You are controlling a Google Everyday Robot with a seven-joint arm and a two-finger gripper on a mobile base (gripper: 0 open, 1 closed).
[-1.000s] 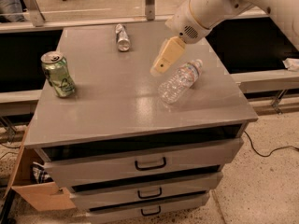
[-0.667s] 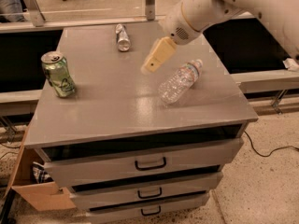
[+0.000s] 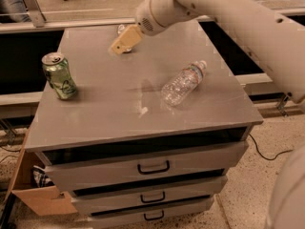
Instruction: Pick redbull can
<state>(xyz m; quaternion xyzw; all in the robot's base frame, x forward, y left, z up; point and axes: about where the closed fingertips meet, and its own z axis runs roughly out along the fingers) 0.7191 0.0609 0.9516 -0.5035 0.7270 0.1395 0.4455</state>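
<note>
The redbull can [image 3: 121, 29] lies on its side at the far edge of the grey cabinet top [image 3: 105, 109]. Only a small silver-grey part of it shows. The rest is hidden behind my gripper [image 3: 125, 42]. The gripper is tan, points down to the left, and hangs right over or in front of the can. I cannot tell whether it touches the can. The white arm reaches in from the upper right.
A green can [image 3: 59, 75] with a silver top stands upright at the left edge. A clear plastic water bottle [image 3: 183, 82] lies on its side right of centre. Drawers with black handles [image 3: 153, 167] are below. A cardboard box [image 3: 33, 194] sits on the floor at the left.
My gripper has moved left and toward the far edge, from above the water bottle to over the redbull can, which it now covers. The cans and bottle stay where they were.
</note>
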